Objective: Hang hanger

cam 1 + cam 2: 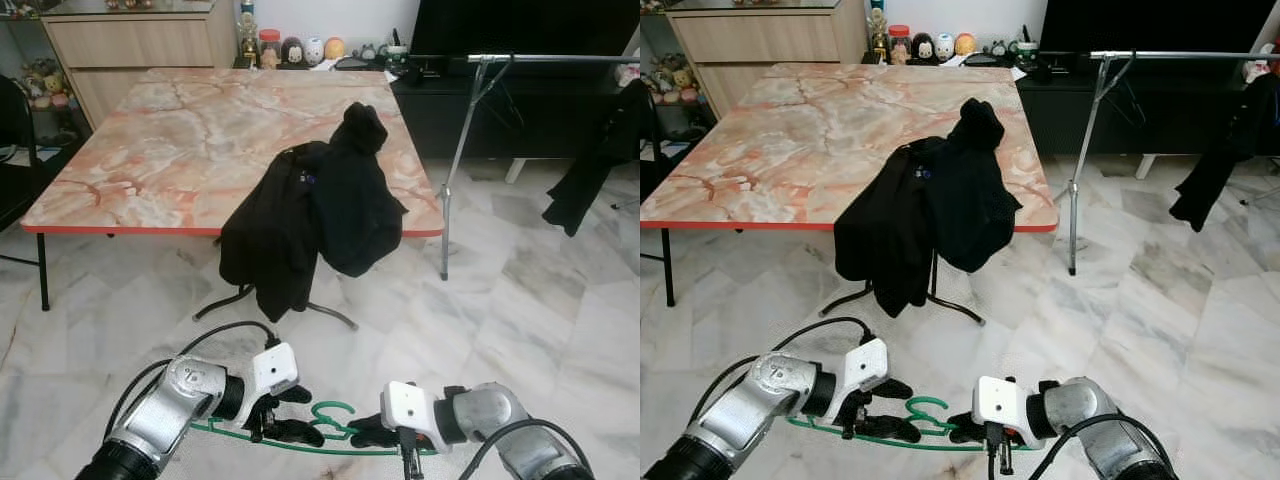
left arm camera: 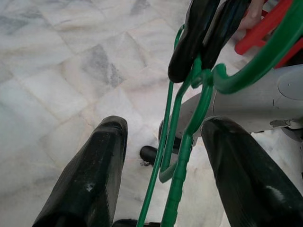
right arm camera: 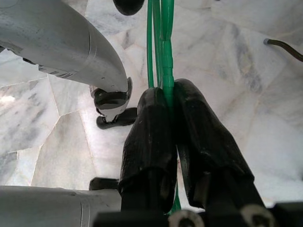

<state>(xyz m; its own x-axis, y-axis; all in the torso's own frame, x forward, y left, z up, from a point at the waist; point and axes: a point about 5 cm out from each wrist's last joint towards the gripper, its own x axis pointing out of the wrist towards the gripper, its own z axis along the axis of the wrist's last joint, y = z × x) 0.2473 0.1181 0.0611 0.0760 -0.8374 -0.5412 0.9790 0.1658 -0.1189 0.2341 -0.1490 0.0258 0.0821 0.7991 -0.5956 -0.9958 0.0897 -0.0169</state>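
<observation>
High over the near floor, the right claw (image 1: 962,428) grips the green hanger (image 1: 925,412); the left claw (image 1: 878,408) straddles it, fingers apart. Close left firmly before carrying toward the far-right rail (image 1: 1180,55).

Left arm (image 1: 165,405): silver, bent in from my lower left, forearm angled toward centre, black cable looping over it. Left gripper (image 1: 285,412): before me, fingers (image 2: 90,179) spread wide, a green hanger (image 2: 182,156) running between them, untouched as far as I can see. Right arm (image 1: 500,420): silver, reaching in from lower right. Right gripper (image 1: 362,430): fingers (image 3: 151,142) pressed together, clamping the hanger.
</observation>
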